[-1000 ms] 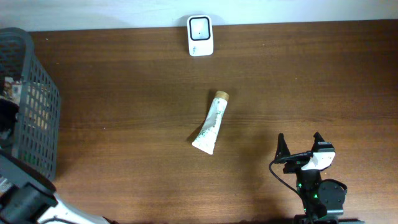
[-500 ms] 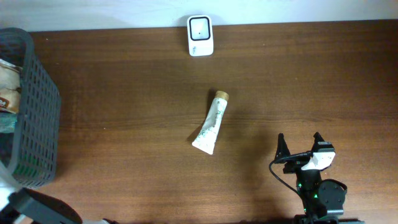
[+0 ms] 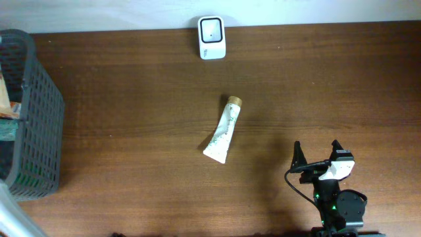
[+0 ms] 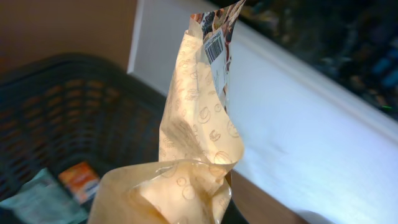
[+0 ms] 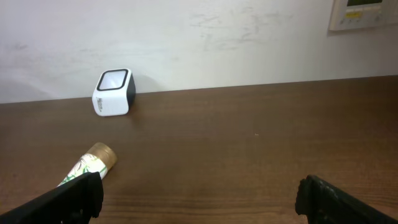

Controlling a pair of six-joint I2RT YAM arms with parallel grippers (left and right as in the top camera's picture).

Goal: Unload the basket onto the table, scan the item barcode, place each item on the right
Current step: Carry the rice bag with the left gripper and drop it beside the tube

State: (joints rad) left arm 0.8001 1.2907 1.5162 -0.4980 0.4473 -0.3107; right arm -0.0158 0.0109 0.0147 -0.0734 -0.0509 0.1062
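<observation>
The item is a cream printed pouch (image 4: 193,143) that fills the left wrist view, standing up over the basket (image 4: 74,106). Its barcode (image 4: 214,46) is on a white label near the top edge. My left gripper is shut on the pouch's lower end, and its fingers are hidden behind the pouch. The white scanner (image 3: 212,37) stands at the table's far edge and is also in the right wrist view (image 5: 114,93). My right gripper (image 3: 318,153) rests open at the near right of the table with nothing between its fingers (image 5: 68,196).
A white tube with a tan cap (image 3: 222,130) lies mid-table, left of the right gripper. The dark mesh basket (image 3: 33,131) stands at the left edge and holds an orange packet (image 4: 79,180) and a teal one (image 4: 43,199). A white wall runs behind the table.
The left arm has risen and still shows, blurred, in the lower-left corner of the overhead view. What shows in the basket's left part has shifted. The right arm, tube and scanner have not moved.
</observation>
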